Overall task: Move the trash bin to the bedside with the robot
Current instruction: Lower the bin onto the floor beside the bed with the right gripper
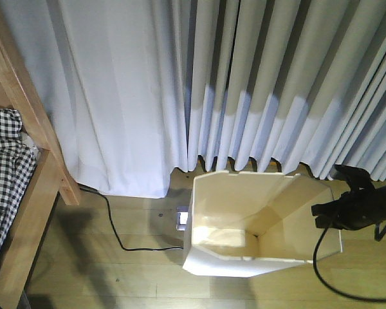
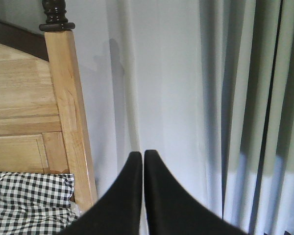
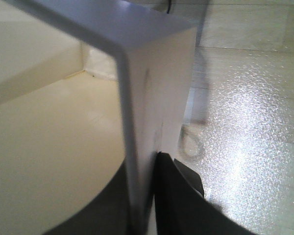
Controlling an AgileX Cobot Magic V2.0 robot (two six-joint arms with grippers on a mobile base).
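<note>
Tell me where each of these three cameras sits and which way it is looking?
Exterior front-facing: sits high, looking down at the trash bin before the curtains, the bed at left; the right gripper shows at the bin's rim.
Left wrist: looks along the shut left gripper toward the wooden bedpost, checked bedding and curtains.
Right wrist: looks along the bin's wall, one finger outside, one inside.
Shared: front and right wrist both show the bin; front and left wrist, bed and curtains.

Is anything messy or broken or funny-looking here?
Nothing looks broken or spilled. The trash bin is held tilted off the floor by the curtains, empty inside. The right gripper pinches its wall. One loose black cable trails across the floor between the bed and the bin.
</note>
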